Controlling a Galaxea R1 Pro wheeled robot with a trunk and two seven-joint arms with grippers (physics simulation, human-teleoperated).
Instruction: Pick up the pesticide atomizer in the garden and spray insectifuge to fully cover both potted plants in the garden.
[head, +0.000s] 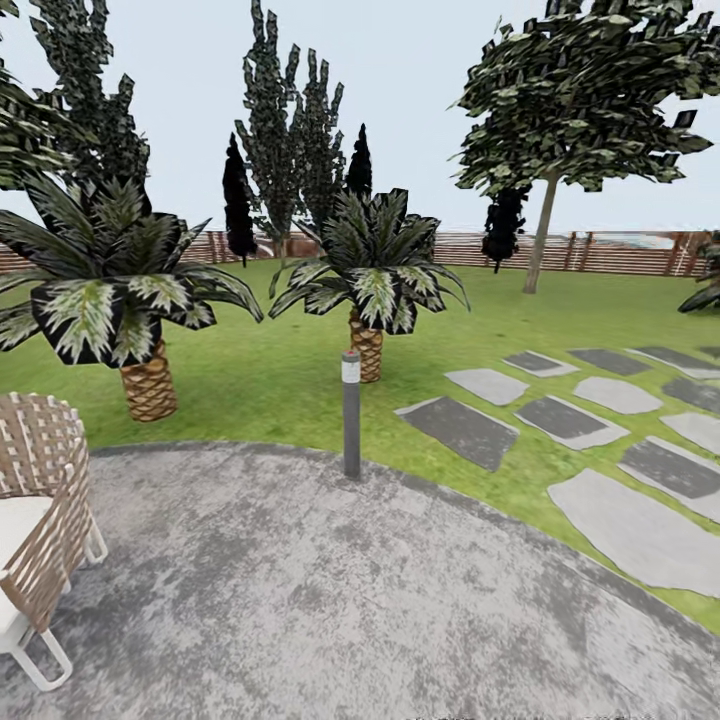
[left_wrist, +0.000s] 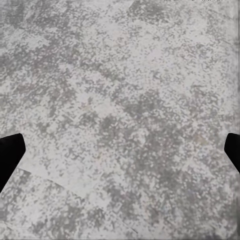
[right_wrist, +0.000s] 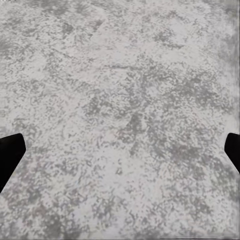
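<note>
The light is bright, even and flat, under a pale sky (head: 400, 60). No clear cast shadows lie on the patio (head: 330, 600) or the lawn (head: 290, 370). Tree leaves look blocky. Both wrist views show grainy, soft paving, without glare.

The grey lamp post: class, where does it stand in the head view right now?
The lamp post stands near the middle of the head view, at the far edge of the round paved patio, just in front of the farther palm on the lawn.

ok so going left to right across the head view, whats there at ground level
wicker chair → left palm → bollard lamp post → second palm → stepping stones
</note>
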